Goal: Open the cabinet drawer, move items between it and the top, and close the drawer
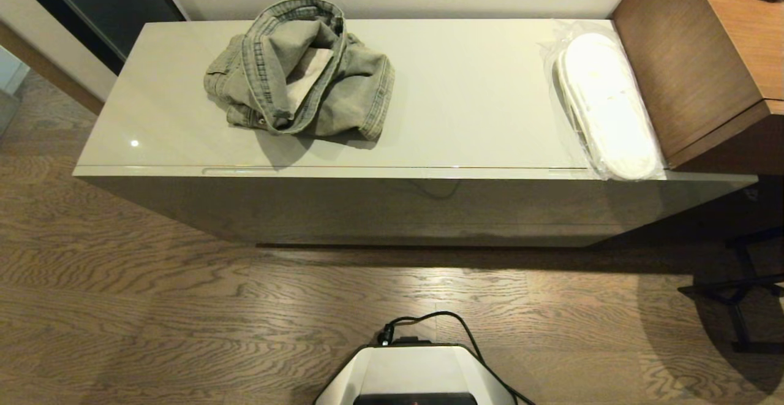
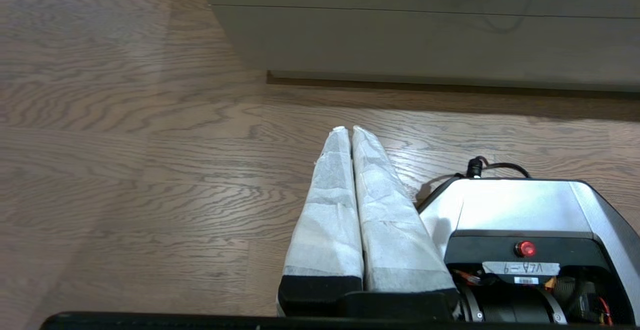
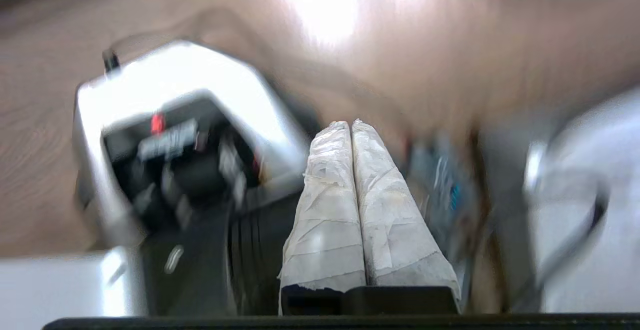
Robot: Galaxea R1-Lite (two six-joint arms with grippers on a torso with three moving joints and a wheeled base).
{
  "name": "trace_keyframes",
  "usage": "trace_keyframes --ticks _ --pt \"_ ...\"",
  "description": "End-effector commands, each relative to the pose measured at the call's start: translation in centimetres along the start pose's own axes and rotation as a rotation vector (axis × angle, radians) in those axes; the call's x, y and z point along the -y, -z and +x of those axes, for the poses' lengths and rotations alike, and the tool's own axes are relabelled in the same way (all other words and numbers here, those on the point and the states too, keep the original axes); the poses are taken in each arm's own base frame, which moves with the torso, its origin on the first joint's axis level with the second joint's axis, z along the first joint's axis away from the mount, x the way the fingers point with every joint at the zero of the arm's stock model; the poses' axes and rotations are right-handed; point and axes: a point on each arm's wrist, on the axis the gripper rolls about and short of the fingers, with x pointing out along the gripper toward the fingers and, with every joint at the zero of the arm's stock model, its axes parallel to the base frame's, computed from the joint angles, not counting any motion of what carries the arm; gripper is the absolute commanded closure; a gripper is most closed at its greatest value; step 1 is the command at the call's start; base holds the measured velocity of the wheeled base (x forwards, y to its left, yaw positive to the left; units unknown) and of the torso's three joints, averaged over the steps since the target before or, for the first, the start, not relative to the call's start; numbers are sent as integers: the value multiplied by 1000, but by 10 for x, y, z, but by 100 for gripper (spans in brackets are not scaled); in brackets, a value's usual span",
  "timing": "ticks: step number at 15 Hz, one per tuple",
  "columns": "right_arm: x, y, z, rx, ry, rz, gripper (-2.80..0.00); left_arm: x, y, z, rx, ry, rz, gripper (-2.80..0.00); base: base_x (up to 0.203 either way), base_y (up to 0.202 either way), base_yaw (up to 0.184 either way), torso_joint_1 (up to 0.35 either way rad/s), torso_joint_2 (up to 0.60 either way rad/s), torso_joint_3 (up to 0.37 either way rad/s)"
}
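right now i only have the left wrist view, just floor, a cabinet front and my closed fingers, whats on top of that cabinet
Observer: A crumpled grey-green denim garment lies on the top, toward its left half.
Operator: anything else up there
Observer: A pair of white slippers in clear wrap lies at the far right end, beside a taller brown wooden unit.
Operator: is the drawer open
Observer: No, from the head view the drawer front sits flush under the top.
Operator: where is the right gripper
Observer: The right gripper is shut and empty, low down by the robot's base, not at the cabinet.
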Motion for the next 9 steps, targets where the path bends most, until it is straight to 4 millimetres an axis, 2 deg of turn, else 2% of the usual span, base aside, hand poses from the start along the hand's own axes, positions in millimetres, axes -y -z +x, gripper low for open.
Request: trace_keyframes --ticks 1,3,6,9 --pt "1 8 8 160 -20 -50 0 0 0 0 -2 0 0 0 0 0 0 0 0 0" --pt "-1 4 19 225 0 -60 0 0 0 0 -2 0 0 0 0 0 0 0 0 0" --pt "-7 1 48 386 -20 -54 0 0 0 0 -2 0 0 0 0 0 0 0 0 0" --pt "-11 4 71 557 -75 -180 0 0 0 0 -2 0 0 0 0 0 0 0 0 0"
